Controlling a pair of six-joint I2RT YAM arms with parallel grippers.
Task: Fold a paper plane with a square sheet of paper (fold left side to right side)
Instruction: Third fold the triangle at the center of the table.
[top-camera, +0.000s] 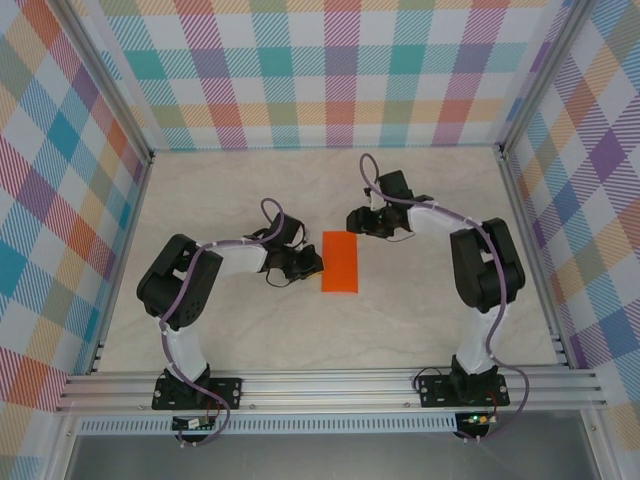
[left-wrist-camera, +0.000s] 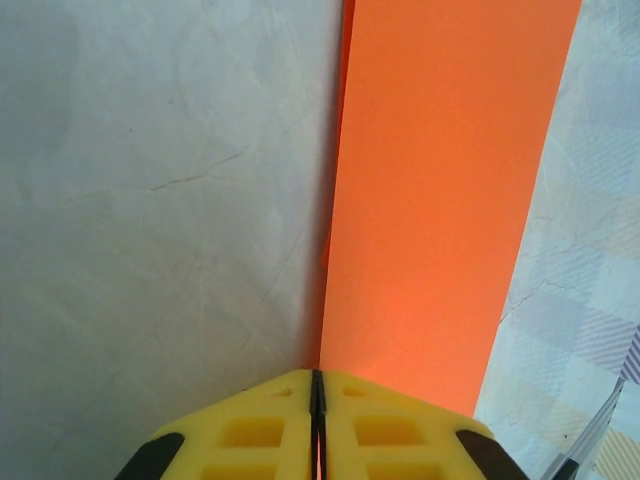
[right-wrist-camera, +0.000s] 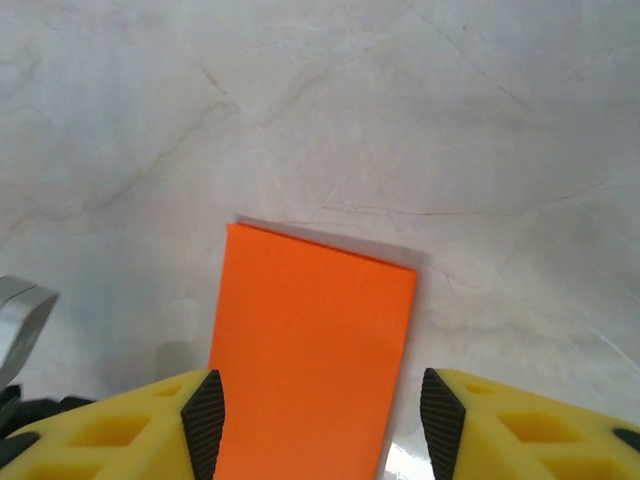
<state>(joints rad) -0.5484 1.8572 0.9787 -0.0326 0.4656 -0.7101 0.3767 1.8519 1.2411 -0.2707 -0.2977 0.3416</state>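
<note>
In the left wrist view the orange paper (left-wrist-camera: 440, 200) runs off the top edge; the left tool (left-wrist-camera: 317, 378) hides its near end.

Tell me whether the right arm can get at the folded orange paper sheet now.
Probably yes: the right claw stands open astride one end of the orange paper sheet, nothing between them.

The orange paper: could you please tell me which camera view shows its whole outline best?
The top external view: the orange paper lies there as a complete rectangle on the table. The left wrist view crops its far end; the right wrist view cuts off its near end.
</note>
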